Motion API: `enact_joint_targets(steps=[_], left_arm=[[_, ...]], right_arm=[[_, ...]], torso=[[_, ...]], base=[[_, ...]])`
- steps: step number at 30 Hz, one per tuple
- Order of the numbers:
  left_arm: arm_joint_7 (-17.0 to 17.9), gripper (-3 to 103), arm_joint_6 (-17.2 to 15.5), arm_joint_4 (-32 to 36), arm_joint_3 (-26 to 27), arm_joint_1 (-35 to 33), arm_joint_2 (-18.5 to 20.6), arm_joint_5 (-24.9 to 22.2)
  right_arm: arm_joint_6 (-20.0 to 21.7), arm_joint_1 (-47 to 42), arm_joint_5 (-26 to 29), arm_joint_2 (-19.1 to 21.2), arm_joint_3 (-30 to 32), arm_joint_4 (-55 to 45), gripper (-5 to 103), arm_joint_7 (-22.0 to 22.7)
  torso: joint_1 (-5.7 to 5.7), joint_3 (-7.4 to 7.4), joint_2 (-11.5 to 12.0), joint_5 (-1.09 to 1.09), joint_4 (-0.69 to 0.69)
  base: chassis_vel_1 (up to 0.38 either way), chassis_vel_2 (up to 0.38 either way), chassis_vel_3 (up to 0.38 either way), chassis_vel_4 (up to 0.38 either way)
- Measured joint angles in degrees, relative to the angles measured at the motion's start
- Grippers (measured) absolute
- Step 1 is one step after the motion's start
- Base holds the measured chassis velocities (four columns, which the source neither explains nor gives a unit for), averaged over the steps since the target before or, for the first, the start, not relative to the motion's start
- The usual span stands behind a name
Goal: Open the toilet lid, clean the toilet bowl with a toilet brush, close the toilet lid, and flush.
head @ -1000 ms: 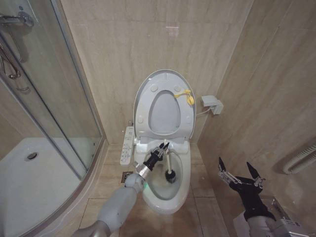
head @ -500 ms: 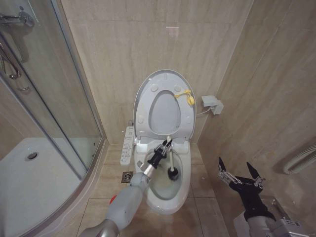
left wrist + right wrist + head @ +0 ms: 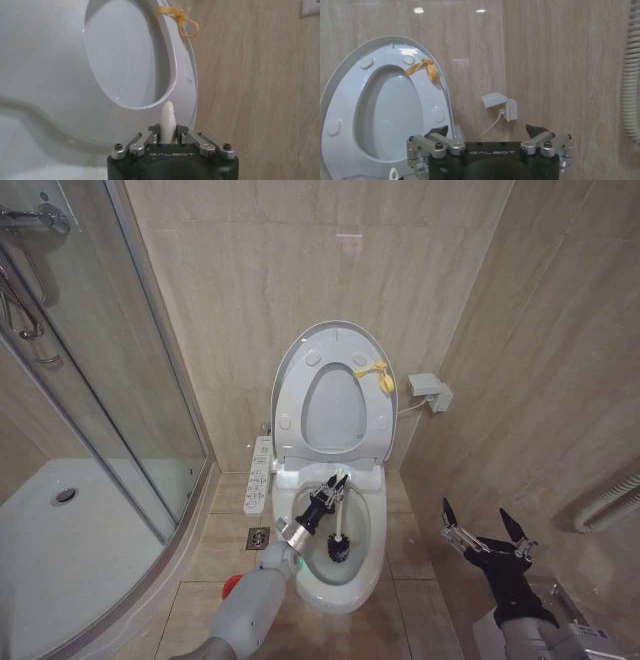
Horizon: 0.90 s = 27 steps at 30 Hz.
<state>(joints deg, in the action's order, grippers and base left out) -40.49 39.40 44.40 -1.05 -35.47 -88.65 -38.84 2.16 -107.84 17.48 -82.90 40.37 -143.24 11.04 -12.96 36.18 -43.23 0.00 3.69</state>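
The toilet lid [image 3: 335, 340] stands upright against the wall with the ring seat raised against it, and a yellow tag [image 3: 378, 375] hangs at its edge. Below it the toilet bowl [image 3: 375, 525] lies uncovered. My left gripper [image 3: 333, 485] hovers over the bowl's rear half, shut on the toilet brush's white handle [image 3: 340, 515]. The dark bristle head [image 3: 340, 550] sits down inside the bowl. In the left wrist view the handle's tip [image 3: 167, 112] pokes out between the fingers of my left gripper [image 3: 167, 129]. My right gripper [image 3: 477, 515] waits open at the lower right, apart from the toilet.
A glass shower enclosure [image 3: 120, 380] and its tray [image 3: 60, 520] take up the left. The button panel [image 3: 258, 475] runs along the bowl's left side. A red holder [image 3: 232, 584] peeks out beside my left arm. A wall box [image 3: 430, 390] and a hose [image 3: 610, 505] are on the right.
The left gripper has shifted slightly, and the brush head has swept from the middle of the bowl towards its front. The right arm has stayed still.
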Motion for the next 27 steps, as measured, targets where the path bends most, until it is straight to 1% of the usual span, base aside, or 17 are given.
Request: enact_joint_targets(steps=[1, 4, 5, 8, 9, 11, 14, 15, 17, 18, 19, 20, 21, 24, 25, 26, 27], left_arm=[[0.00, 22, 0.00, 0.00, 0.00, 0.00, 0.00, 0.00], [-0.58, 22, 1.65, -1.35, 0.64, 0.88, 1.24, 5.20], [-0.58, 22, 1.65, -1.35, 0.64, 0.88, 1.24, 5.20], [-1.93, 22, 2.37, -1.43, 0.63, 0.34, 3.71, 11.39], [-1.93, 22, 2.37, -1.43, 0.63, 0.34, 3.71, 11.39], [-3.02, 22, 3.01, -1.50, 0.65, -0.20, 5.38, 14.79], [-3.28, 22, 2.99, -1.29, 0.59, -0.60, 6.51, 15.93], [-3.24, 22, 2.29, -0.61, -0.02, -0.89, 7.43, 15.85], [-2.94, 22, 1.39, 0.27, -0.73, -1.15, 8.22, 14.60], [-2.08, 22, -0.23, 1.69, -1.94, -1.68, 9.33, 11.59], [-0.81, 22, -2.21, 3.40, -3.44, -2.38, 10.35, 7.26], [-0.81, 22, -2.21, 3.40, -3.44, -2.38, 10.35, 7.26], [0.61, 22, -4.20, 5.28, -4.86, -3.13, 11.08, 2.30], [3.64, 22, -7.83, 10.04, -6.94, -4.78, 11.48, -8.22], [4.73, 22, -8.80, 11.68, -7.25, -5.27, 11.35, -10.99], [4.73, 22, -8.80, 11.68, -7.25, -5.27, 11.35, -10.99], [6.02, 22, -9.67, 13.56, -7.50, -5.81, 11.01, -13.70]], right_arm=[[0.00, 0.00, 0.00, 0.00, 0.00, 0.00, 100, 0.00], [0.00, 0.00, 0.00, 0.00, 0.00, 0.00, 100, 0.00], [0.00, 0.00, 0.00, 0.00, 0.00, 0.00, 100, 0.00], [0.00, 0.00, 0.00, 0.00, 0.00, 0.00, 100, 0.00], [0.00, 0.00, 0.00, 0.00, 0.00, 0.00, 100, 0.00], [0.00, 0.00, 0.00, 0.00, 0.00, 0.00, 100, 0.00], [0.00, 0.00, 0.00, 0.00, 0.00, 0.00, 100, 0.00], [0.00, 0.00, 0.00, 0.00, 0.00, 0.00, 100, 0.00], [0.00, 0.00, 0.00, 0.00, 0.00, 0.00, 100, 0.00], [0.00, 0.00, 0.00, 0.00, 0.00, 0.00, 100, 0.00], [0.00, 0.00, 0.00, 0.00, 0.00, 0.00, 100, 0.00], [0.00, 0.00, 0.00, 0.00, 0.00, 0.00, 100, 0.00], [0.00, 0.00, 0.00, 0.01, 0.00, 0.00, 100, 0.00], [0.00, 0.00, 0.00, 0.00, 0.00, 0.00, 100, 0.00], [0.00, 0.00, 0.00, 0.00, 0.00, 0.00, 100, 0.00], [0.00, 0.00, 0.00, 0.00, 0.00, 0.00, 100, 0.00], [0.00, 0.00, 0.00, 0.00, 0.00, 0.00, 100, 0.00]], torso=[[0.00, 0.00, 0.00, 0.00, 0.00], [0.00, 0.00, 0.00, -0.01, -0.01], [0.00, 0.00, 0.00, -0.01, -0.01], [0.00, 0.00, 0.00, 0.00, -0.04], [0.00, 0.00, 0.00, 0.00, -0.04], [0.00, -0.01, 0.00, -0.01, -0.02], [0.00, 0.00, 0.00, 0.01, -0.04], [0.00, 0.00, 0.00, 0.00, -0.03], [0.00, 0.00, 0.00, 0.00, -0.01], [0.00, 0.00, 0.00, 0.01, -0.02], [0.00, 0.00, 0.00, 0.01, -0.03], [0.00, 0.00, 0.00, 0.01, -0.03], [0.00, 0.00, 0.00, 0.01, -0.05], [0.00, 0.00, 0.00, 0.01, -0.03], [0.00, 0.00, 0.00, 0.01, -0.03], [0.00, 0.00, 0.00, 0.01, -0.03], [0.00, 0.00, 0.00, 0.01, -0.02]], base=[[0.000, 0.000, 0.000, 0.000], [0.000, 0.000, 0.000, 0.000], [0.000, 0.000, 0.000, 0.000], [0.000, 0.000, 0.000, 0.000], [0.000, 0.000, 0.000, 0.000], [0.000, 0.000, 0.000, 0.000], [0.000, 0.000, 0.000, 0.000], [0.000, 0.000, 0.000, 0.000], [0.000, 0.000, 0.000, 0.000], [0.000, 0.000, 0.000, 0.000], [0.000, 0.000, 0.000, 0.000], [0.000, 0.000, 0.000, 0.000], [0.000, 0.000, 0.000, 0.000], [0.000, 0.000, 0.000, 0.000], [0.000, 0.000, 0.000, 0.000], [0.000, 0.000, 0.000, 0.000], [0.000, 0.000, 0.000, 0.000]])
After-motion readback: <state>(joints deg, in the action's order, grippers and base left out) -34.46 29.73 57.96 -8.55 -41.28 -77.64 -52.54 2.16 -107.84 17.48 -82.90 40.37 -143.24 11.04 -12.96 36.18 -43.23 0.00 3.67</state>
